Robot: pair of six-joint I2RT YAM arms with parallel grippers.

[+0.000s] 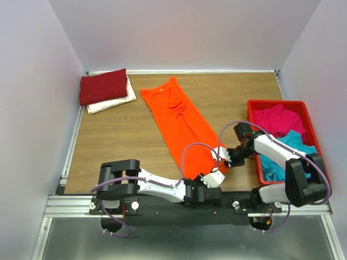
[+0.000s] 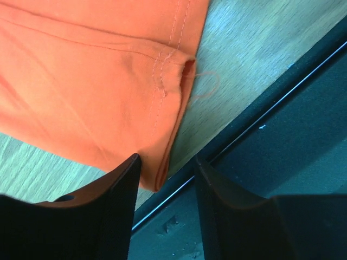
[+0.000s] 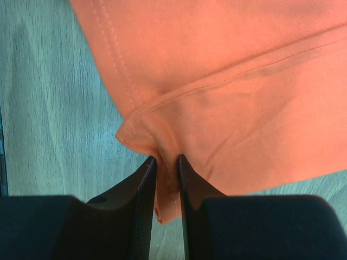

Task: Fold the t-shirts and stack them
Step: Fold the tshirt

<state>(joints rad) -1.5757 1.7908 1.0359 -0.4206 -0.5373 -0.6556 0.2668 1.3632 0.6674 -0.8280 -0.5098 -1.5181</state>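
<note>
Black fingertips of the right gripper [image 3: 166, 158] are pinched on a raised fold at the hem edge of the orange t-shirt [image 1: 179, 119]. The left gripper [image 2: 167, 162] has its jaws standing apart; the same shirt's near corner lies between them, not clamped.

Count: five shirts, two grippers, one tray.

The orange t-shirt lies mid-table as a narrow strip. Its long axis runs diagonally from far centre-left to near right, and the near end is at the grippers.

A folded dark red t-shirt [image 1: 103, 85] rests on a folded white t-shirt [image 1: 116, 101] at the far left corner of the table [image 1: 119, 141].

A magenta t-shirt [image 1: 277, 120] and a teal t-shirt [image 1: 290, 149] lie bunched inside the red tray [image 1: 276, 102] at the right edge.
</note>
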